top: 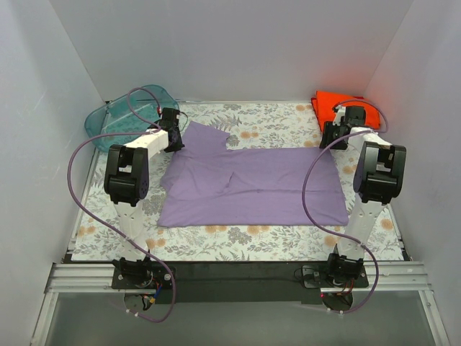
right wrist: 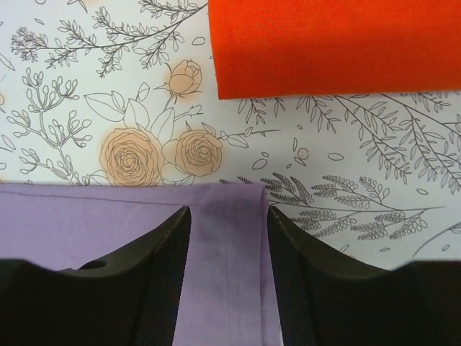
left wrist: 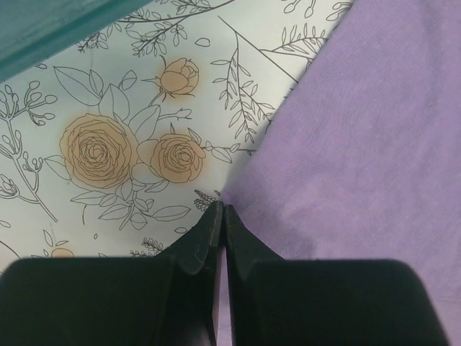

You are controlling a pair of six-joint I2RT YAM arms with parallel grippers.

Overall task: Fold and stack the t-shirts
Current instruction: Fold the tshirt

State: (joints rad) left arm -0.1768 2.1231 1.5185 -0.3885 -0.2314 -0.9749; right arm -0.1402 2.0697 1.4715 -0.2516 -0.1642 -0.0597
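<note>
The lavender-purple t-shirt [top: 252, 184] lies spread flat mid-table, one sleeve pointing to the back left. My left gripper [top: 171, 138] is down at that sleeve's edge. In the left wrist view its fingertips [left wrist: 222, 210] are pressed together on the edge of the purple cloth [left wrist: 360, 130], and a strip of purple shows between the fingers. My right gripper [top: 333, 137] sits at the shirt's back right corner. It stands open [right wrist: 229, 213], straddling the hemmed corner [right wrist: 238, 238]. The orange-red t-shirt [top: 338, 104] lies folded at the back right corner, also seen as [right wrist: 331, 47].
A translucent teal tub [top: 119, 119] stands at the back left, and its rim [left wrist: 50, 21] is close to my left gripper. A floral cloth [top: 238, 241] covers the table. White walls close in the back and both sides.
</note>
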